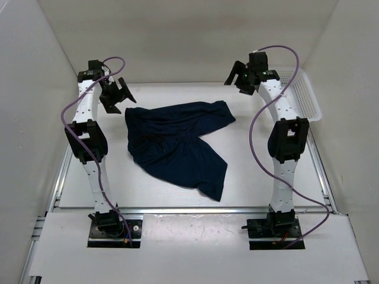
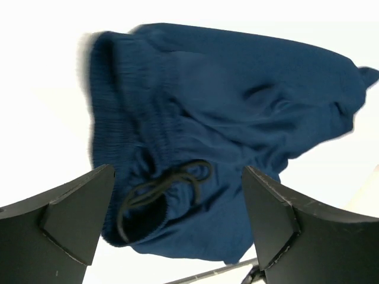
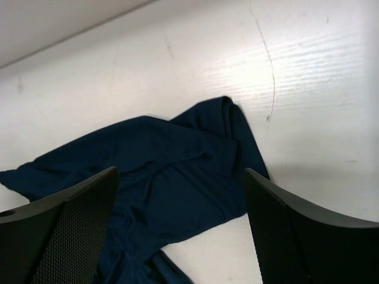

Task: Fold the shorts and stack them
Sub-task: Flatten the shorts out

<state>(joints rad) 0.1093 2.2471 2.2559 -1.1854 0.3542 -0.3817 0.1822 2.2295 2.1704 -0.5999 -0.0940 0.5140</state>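
- Your left gripper [image 1: 116,94] hangs at the far left above the table [image 1: 260,177], just beside the left edge of the shorts [image 1: 177,145]; its jaws stand wide apart and hold nothing
- Your right gripper [image 1: 240,77] hangs raised at the far right, near the far right tip of the shorts without touching it; its jaws are also spread, with nothing between them
- The shorts lie unfolded in the middle of the table, wrinkled, between the two arms
- Their waistband [image 2: 118,118] is at the left; one leg runs toward the far right and the other toward the near right
- In the left wrist view the waistband is bunched, and a dark drawstring [image 2: 166,183] lies looped on it, framed by the two black fingers [image 2: 71,219]
- In the right wrist view you see the end of one leg lying flat on the white table below the mesh-faced fingers [image 3: 65,231], clear of both
- A white mesh basket [image 1: 308,97] sits in the far right corner beside the right arm, well apart from the shorts
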